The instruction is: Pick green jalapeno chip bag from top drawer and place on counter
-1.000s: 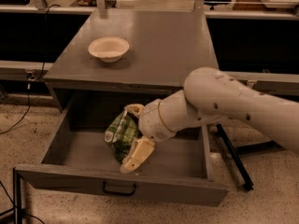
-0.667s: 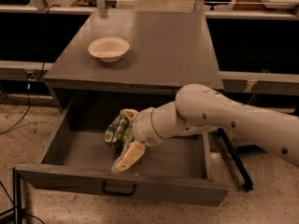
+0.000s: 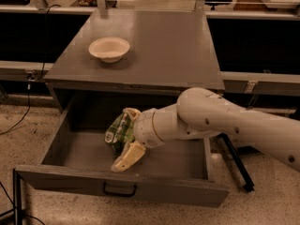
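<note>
Camera view: fingers [image 3: 127,157] spread open inside top drawer [image 3: 61,182], green jalapeno chip bag [image 3: 119,131] between them.

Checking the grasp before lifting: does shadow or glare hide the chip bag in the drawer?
Camera view: dim, warm light; deep shadow fills the back of the top drawer under the counter, yet the green jalapeno chip bag shows clearly, the pincer around it in the drawer; no glare, soft sheen on the arm.
</note>
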Controlling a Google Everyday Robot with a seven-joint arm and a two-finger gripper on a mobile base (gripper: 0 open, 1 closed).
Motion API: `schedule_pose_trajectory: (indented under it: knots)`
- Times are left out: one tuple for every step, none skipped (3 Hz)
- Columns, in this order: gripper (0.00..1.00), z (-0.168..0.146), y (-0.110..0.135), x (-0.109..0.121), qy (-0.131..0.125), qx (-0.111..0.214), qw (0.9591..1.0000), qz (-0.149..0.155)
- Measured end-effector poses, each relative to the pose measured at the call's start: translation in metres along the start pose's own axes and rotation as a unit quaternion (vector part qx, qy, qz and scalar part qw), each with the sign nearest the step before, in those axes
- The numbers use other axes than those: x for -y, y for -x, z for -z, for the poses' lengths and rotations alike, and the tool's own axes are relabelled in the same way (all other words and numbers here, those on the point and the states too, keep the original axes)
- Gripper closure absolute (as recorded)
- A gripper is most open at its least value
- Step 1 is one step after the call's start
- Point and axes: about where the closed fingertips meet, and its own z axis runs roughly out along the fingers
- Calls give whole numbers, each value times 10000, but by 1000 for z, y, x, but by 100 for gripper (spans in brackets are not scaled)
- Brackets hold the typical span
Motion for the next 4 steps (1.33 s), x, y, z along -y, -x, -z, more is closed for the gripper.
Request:
schedule_pose_trajectory:
  knots:
    - [0, 7, 0, 6, -665, 36, 9978, 43]
    - [0, 8, -21, 19, -1345, -43, 9909, -74]
    - [0, 17, -39, 55, -1994, 67, 9789, -432]
    - [0, 19, -45, 83, -2272, 225, 9708, -734]
